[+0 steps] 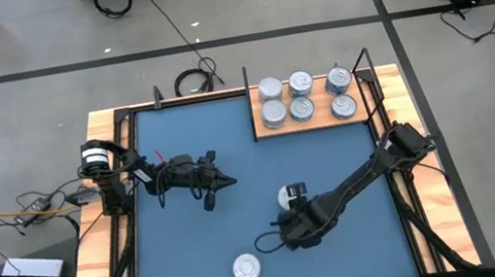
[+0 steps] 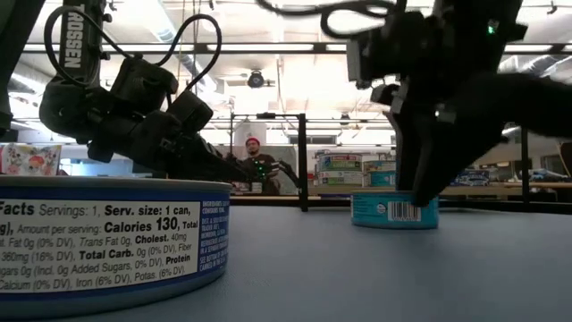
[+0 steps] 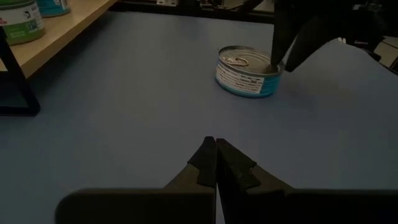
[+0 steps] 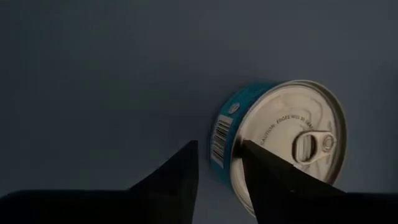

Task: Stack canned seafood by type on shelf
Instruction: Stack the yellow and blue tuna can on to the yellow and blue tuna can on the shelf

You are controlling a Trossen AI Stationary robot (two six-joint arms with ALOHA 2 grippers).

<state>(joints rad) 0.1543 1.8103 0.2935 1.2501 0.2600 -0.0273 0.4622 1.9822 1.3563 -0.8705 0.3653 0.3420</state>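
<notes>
Left gripper (image 1: 228, 181): pinched together, idle, hanging over the blue mat (image 1: 196, 254).
Loose tin (image 1: 246, 268): near mat's front edge.
Right gripper (image 4: 217, 163): part open, one finger on the teal tin's (image 4: 283, 140) lid, one outside; nothing held.
Handling: rigid, dense, slick; pinch across side wall.
Shelf (image 1: 319, 120): six tins.

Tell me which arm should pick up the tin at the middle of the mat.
Right. The right gripper hangs right over that tin, fingers parted astride its rim. The left gripper is shut and sits off to the side, pointing at it from farther away.

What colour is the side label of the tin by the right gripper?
Teal-blue, with a white barcode panel, on the tin; the right wrist view shows it best.
</notes>
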